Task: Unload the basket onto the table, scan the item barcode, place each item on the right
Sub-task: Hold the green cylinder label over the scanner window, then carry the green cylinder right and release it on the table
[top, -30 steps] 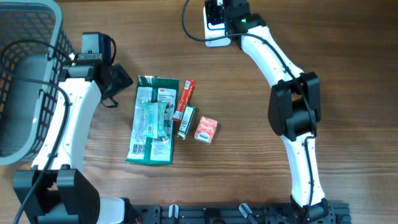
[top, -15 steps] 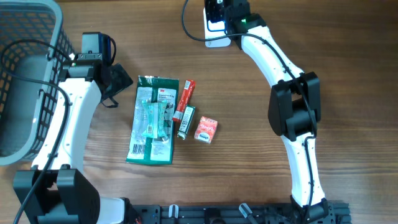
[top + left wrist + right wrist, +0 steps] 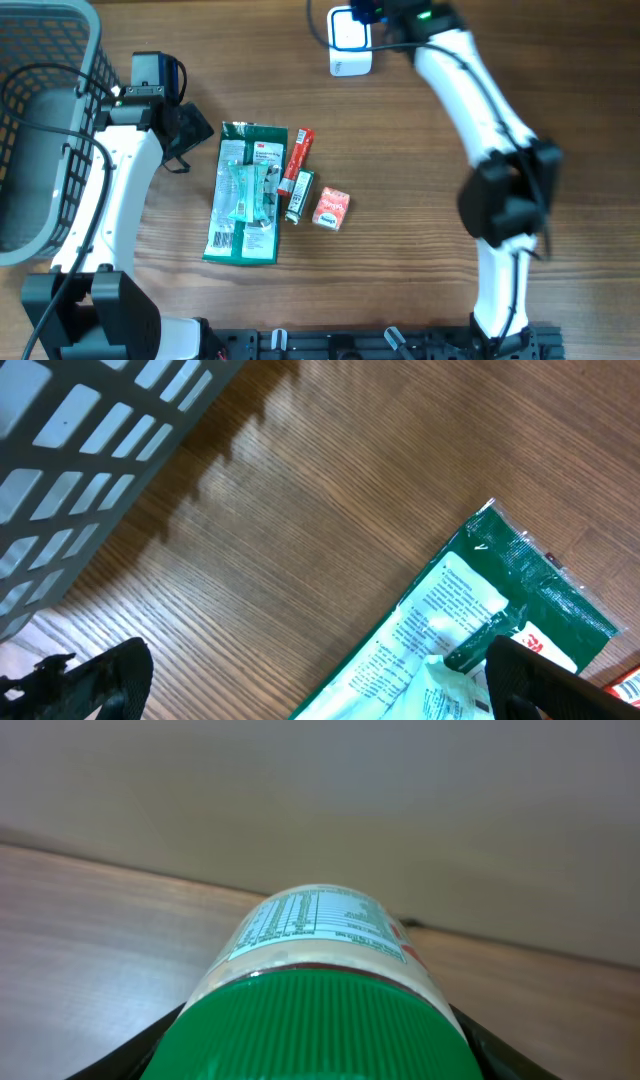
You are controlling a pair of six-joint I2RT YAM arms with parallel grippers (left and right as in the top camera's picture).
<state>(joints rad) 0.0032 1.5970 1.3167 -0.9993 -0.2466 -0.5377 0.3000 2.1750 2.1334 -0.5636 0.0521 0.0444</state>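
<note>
The right arm has swung in the last half-second. Its elbow has gone out to the right, and the right pincer (image 3: 378, 12), which sat over the white box scanner (image 3: 350, 45) a moment ago, has slid off to that box's far right corner. The scanner's lit face is now uncovered, just to the pincer's left.

From the wrist, the pincer is closed part-way round a pale jar with a green ribbed screw lid (image 3: 310, 1020). The lid is nearest the pincer's base and the white printed label (image 3: 318, 920) faces up. Ahead of it there is only bare table (image 3: 90, 930) and a pale wall. No barcode shows, only nutrition print.

I would judge the jar has either just been passed over the reader or is being turned for another pass. Whether a scan registered cannot be told.

The left arm has not stirred. The left pincer (image 3: 315, 660) hangs wide open and empty, with the green plastic packet (image 3: 470, 620) just under its right finger and the grey mesh basket (image 3: 90, 450) beyond its left.
</note>
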